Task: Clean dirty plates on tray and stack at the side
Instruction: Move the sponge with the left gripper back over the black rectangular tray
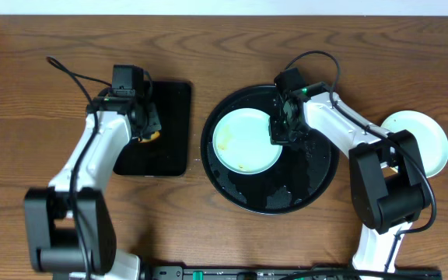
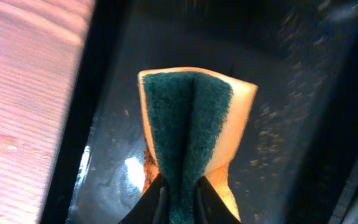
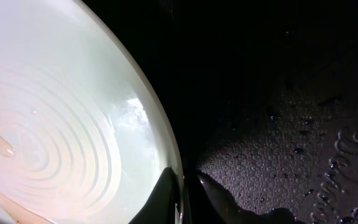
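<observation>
A pale mint-blue plate (image 1: 246, 140) with yellowish-brown smears lies on the left of the round black tray (image 1: 317, 183). My right gripper (image 1: 280, 131) is shut on its right rim; the right wrist view shows the fingers (image 3: 184, 190) pinching the edge of the plate (image 3: 61, 112), one finger over the rim and one outside it. A second pale plate (image 1: 422, 136) sits on the table at the far right. My left gripper (image 1: 145, 128) is shut on a folded yellow sponge with a green scouring face (image 2: 191, 130) over the rectangular black tray (image 1: 166, 128). No yellow plate is in view.
The rectangular tray (image 2: 284, 112) is wet and speckled. The round tray's floor (image 3: 291, 143) is beaded with water drops. Wooden table (image 1: 53, 47) lies all round. The right arm's cable loops over the tray's back edge.
</observation>
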You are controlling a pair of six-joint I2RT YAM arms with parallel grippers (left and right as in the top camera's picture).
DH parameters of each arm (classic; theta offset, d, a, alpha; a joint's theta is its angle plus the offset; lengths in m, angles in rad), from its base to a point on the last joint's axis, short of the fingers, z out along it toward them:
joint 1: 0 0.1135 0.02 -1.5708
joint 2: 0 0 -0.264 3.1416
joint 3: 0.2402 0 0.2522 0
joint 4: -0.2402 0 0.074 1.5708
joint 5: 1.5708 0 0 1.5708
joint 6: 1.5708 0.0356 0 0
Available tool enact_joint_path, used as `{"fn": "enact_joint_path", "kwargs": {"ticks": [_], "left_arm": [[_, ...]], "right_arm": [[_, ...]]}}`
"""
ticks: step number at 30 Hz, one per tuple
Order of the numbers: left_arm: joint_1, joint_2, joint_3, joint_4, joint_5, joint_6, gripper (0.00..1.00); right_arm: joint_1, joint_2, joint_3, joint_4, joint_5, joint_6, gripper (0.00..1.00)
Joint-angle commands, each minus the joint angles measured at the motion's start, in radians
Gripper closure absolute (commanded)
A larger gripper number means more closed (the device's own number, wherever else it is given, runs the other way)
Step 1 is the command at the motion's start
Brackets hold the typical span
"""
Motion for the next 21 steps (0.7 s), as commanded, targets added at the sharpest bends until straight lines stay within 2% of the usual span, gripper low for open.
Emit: {"fn": "enact_joint_path", "kwargs": {"ticks": [1,7,9,11,13,16,20,21], "left_arm": [[0.012,0.053,-0.008,0.004,0.043,0.015,0.83],[0.011,0.143,-0.009,0.015,0.091,0.019,0.83],[0.011,0.167,-0.009,0.021,0.213,0.084,0.92],[0.011,0.178,-0.009,0.026,0.366,0.161,0.92],[0.011,0.179,-0.009,0.028,0.447,0.201,0.92],[0.018,0.179,-0.009,0.035,0.348,0.199,0.92],[0.045,0.179,-0.009,0.0,0.048,0.032,0.92],[0.051,0.179,-0.009,-0.008,0.011,0.006,0.93]], "right_arm": [[-0.012,0.033,-0.042,-0.028,0.122,-0.019,0.99],[-0.012,0.033,-0.042,-0.028,0.122,-0.018,0.99],[-0.012,0.033,-0.042,-0.028,0.122,-0.018,0.99],[-0.012,0.033,-0.042,-0.028,0.122,-0.018,0.99],[-0.012,0.033,-0.042,-0.028,0.122,-0.019,0.99],[-0.012,0.033,-0.042,-0.028,0.122,-0.019,0.99],[-0.012,0.033,-0.042,-0.029,0.122,-0.019,0.99],[-0.012,0.033,-0.042,-0.029,0.122,-0.019,0.99]]}}
